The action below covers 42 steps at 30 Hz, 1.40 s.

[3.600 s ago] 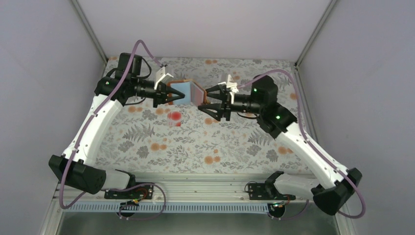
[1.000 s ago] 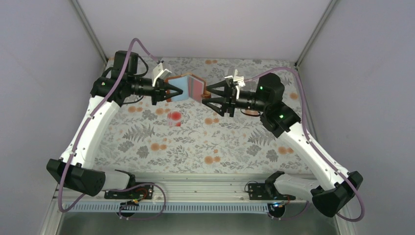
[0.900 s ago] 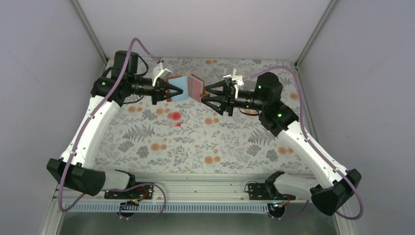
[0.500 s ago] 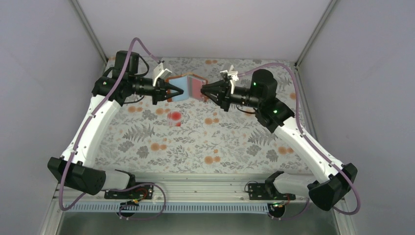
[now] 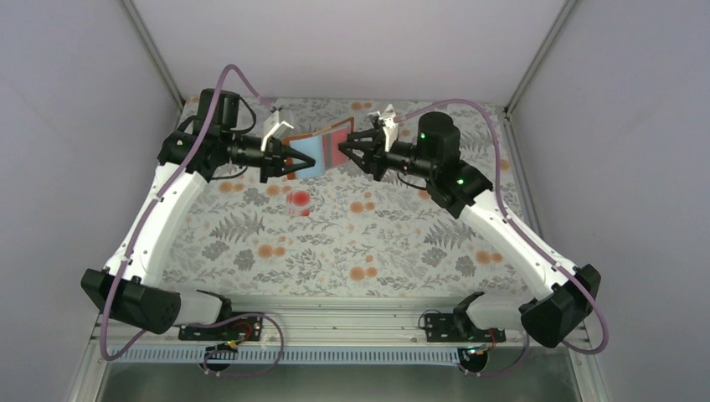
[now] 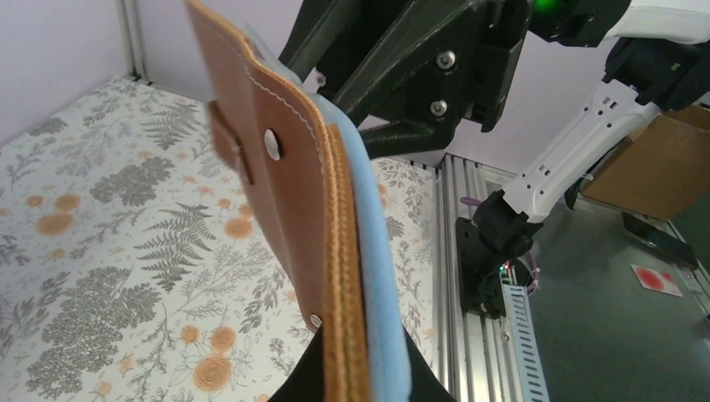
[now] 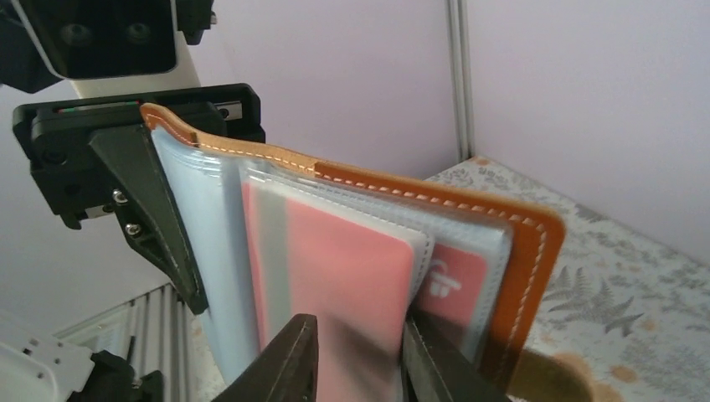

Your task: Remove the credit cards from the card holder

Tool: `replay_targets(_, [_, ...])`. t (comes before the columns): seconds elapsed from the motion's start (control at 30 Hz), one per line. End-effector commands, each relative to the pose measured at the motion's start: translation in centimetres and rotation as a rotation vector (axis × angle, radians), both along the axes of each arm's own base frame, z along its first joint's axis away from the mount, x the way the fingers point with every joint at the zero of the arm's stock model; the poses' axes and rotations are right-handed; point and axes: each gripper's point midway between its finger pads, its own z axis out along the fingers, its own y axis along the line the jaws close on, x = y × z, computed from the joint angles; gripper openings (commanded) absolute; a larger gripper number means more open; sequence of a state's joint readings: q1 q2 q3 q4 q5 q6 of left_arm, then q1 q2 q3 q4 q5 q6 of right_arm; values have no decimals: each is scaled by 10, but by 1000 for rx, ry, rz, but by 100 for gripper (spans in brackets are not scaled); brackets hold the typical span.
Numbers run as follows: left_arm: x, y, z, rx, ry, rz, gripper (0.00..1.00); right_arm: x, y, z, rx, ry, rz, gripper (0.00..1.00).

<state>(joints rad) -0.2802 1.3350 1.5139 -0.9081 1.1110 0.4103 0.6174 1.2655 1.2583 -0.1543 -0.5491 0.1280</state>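
- My left fingers (image 5: 301, 159) are clamped on the left edge of the brown leather booklet-style card holder (image 5: 322, 144), holding it up in the air above the floral-patterned bench (image 5: 393, 243) near the far wall.
- From my left wrist I see the holder's leather back (image 6: 293, 193), its small closure tab with a metal snap (image 6: 270, 143), and the blue edge of the sleeves running along it down to my fingertips.
- The holder stands open like a book, and its grey-blue clear plastic sleeves (image 7: 209, 251) fan out between the two leather covers.
- A red credit card (image 7: 343, 268) with a grey stripe sits in one of the front sleeves, its lower edge reaching down between my right fingers (image 5: 345, 152).
- My right fingers are open around that lower edge. The spot is blurred, so I cannot tell whether they are around the card alone or the sleeve with it.
- Behind it, a red panel with a white mark (image 7: 456, 280) shows through a rear sleeve, just inside the right-hand cover.
- The pale credit card with red round blotches (image 5: 297, 203) lies flat on the bench, outside the holder, below my left fingers and apart from both arms.
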Motion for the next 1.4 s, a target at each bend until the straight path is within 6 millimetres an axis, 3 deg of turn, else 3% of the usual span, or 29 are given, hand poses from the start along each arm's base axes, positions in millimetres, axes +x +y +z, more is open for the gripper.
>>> replay_targets(0.0, [-15,-4,15,-50,-59,-69,2,-15,14,4,0,-15,85,30])
replay_targets(0.1, [-13,-3,15,-40,-65,-55,2,-31,13,14,23,-46,151,33])
replay_targets(0.2, [-1,-2,7,-7,-56,0,2,-68,15,24,48,-78,348,34])
replay_targets(0.27, [6,-2,1,9,-43,22,2,-88,16,24,53,-75,470,34])
replay_targets(0.33, [10,-3,-2,16,-35,35,2,-96,16,19,51,-61,525,34])
replay_targets(0.53, [14,0,-5,32,-39,63,2,-95,16,11,51,-31,515,34])
replay_targets(0.73, [6,-3,-1,-1,-33,14,2,-50,33,16,71,-4,260,31])
replay_targets(0.87, [2,-3,2,-13,-44,-3,2,-57,62,22,70,-39,282,30])
replay_targets(0.97, [-1,-5,4,-24,-46,-24,2,-76,77,21,51,-75,376,35])
replay_targets(1.17, [-6,-4,6,-31,-77,-63,2,-82,53,13,13,-119,326,37])
replay_targets(1.37, [-17,-5,13,-60,-106,-124,2,-104,23,12,-4,-129,398,40])
